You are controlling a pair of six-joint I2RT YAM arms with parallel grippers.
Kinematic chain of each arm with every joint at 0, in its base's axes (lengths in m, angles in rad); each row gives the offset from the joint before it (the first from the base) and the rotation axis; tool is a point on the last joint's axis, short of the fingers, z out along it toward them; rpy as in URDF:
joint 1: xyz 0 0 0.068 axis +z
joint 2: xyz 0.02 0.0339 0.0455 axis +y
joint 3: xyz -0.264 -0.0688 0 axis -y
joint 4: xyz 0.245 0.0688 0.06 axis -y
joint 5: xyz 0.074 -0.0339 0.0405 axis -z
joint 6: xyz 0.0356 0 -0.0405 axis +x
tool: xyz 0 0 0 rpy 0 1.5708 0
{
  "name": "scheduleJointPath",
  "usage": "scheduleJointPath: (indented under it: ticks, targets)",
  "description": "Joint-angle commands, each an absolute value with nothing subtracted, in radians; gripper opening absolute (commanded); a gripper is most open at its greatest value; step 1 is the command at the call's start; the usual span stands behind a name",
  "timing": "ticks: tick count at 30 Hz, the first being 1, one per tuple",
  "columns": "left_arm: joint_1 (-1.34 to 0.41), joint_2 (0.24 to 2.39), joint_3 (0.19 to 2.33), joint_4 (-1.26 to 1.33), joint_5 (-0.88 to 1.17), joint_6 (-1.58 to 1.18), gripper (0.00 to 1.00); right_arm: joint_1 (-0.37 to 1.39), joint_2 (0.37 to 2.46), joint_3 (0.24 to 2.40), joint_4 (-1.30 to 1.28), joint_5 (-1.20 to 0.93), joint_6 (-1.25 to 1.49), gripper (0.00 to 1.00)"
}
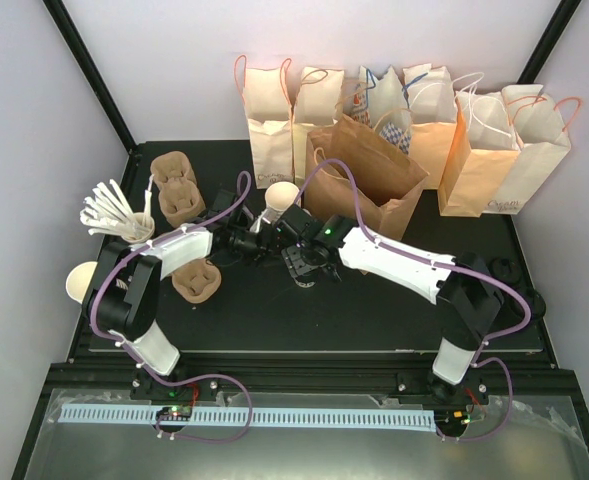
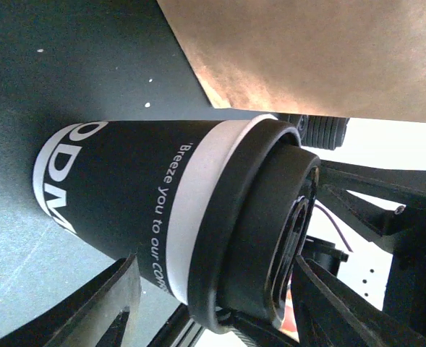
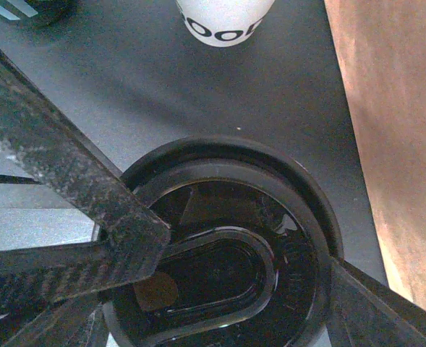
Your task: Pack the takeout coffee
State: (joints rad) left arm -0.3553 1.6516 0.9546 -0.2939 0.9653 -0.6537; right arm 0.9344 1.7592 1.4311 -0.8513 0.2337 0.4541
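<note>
Coffee cup (image 2: pixel 147 202), black lid (image 3: pixel 285 210) on, is upright mid-table just beside the open brown bag (image 1: pixel 369 175), likely so the lift into the bag's mouth is short; not yet in the bag. Left pincer (image 2: pixel 220 293) comes at the cup from the side, a finger showing on either side of it; contact is unclear, so I cannot tell if it grips. Right pincer (image 3: pixel 249 253) hangs straight over the lid, jaws wide and astride it, probably to steady or take the top; a pinch on the rim cannot be confirmed.
</note>
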Motion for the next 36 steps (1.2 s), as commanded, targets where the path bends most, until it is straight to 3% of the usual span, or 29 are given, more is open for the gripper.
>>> scheduleJointPath:
  ticks: [1, 26, 36]
  targets:
    - [-0.344, 1.649, 0.959, -0.334, 0.946, -0.606, 0.61, 0.928, 1.798, 1.362, -0.900, 0.184, 0.474, 0.77]
    - [-0.296, 1.546, 0.887, -0.332, 0.986, -0.573, 0.59, 0.938, 1.764, 1.492, -1.065, 0.127, 0.374, 0.73]
    - [-0.358, 1.551, 0.863, -0.287, 1.005, -0.596, 0.57, 0.987, 1.676, 1.294, -0.902, 0.167, 0.393, 0.73]
